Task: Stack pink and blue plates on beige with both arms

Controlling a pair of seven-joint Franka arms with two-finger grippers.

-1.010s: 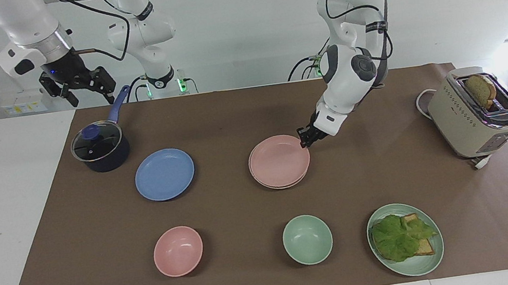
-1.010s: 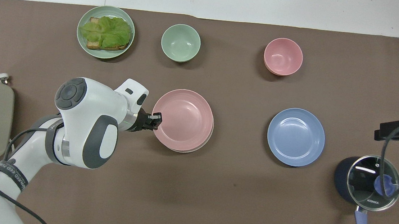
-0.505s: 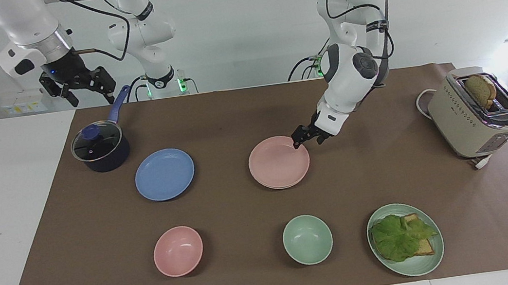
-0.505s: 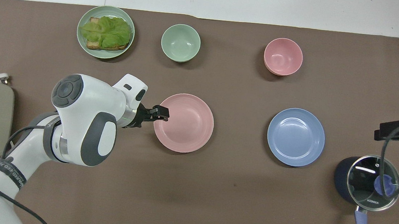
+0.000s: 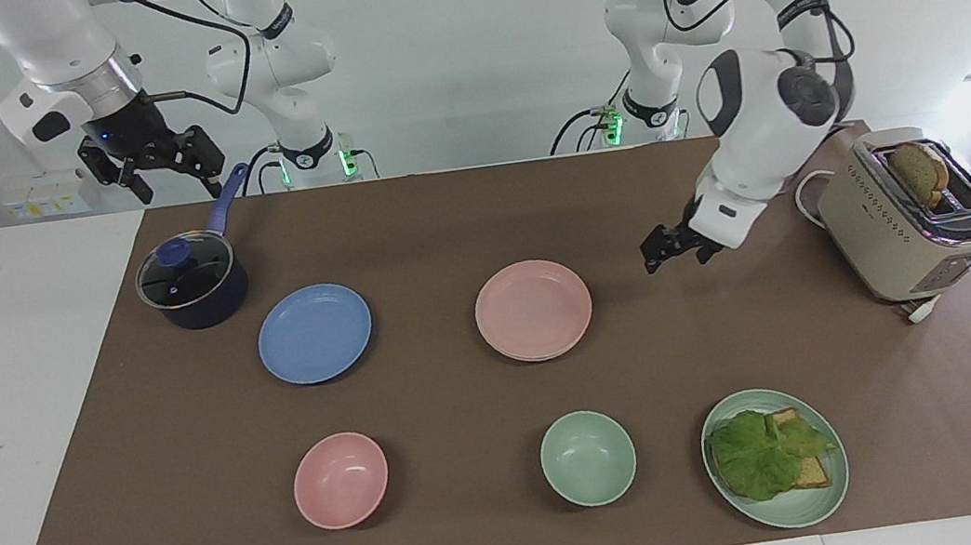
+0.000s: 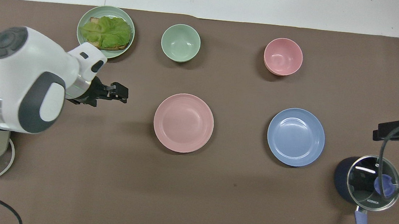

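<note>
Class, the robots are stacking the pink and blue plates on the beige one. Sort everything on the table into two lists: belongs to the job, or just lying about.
Belongs to the job:
pink plate, on the beige plate
blue plate

Just lying about:
pot
pink bowl
green bowl
green plate with a sandwich
toaster
</note>
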